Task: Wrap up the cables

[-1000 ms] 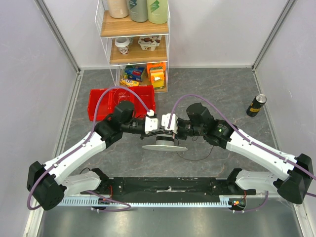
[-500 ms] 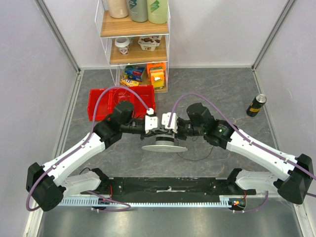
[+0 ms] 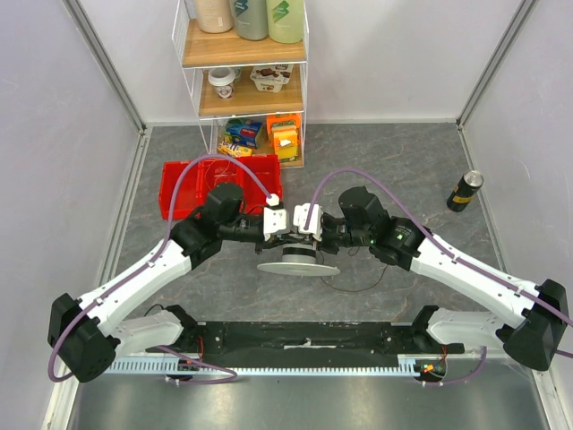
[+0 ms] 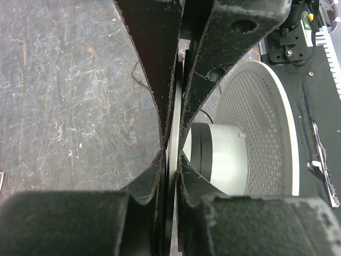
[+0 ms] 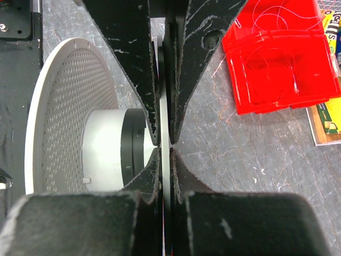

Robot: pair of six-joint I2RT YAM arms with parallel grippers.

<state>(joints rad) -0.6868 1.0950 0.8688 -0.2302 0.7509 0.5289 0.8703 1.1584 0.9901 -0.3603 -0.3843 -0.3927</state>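
Observation:
A translucent-white spool hangs above the table between both arms, with a perforated lower flange and a white hub with a black band. My left gripper is shut on the thin edge of the spool's upper flange. My right gripper is shut on the same flange from the other side. The cable, a hair-thin dark wire, lies in a loose loop on the table right of the spool. A short stretch also shows in the left wrist view.
A red tray lies behind the left arm, also in the right wrist view. A shelf unit with bottles and packets stands at the back. A dark can stands far right. A black strip runs along the near edge.

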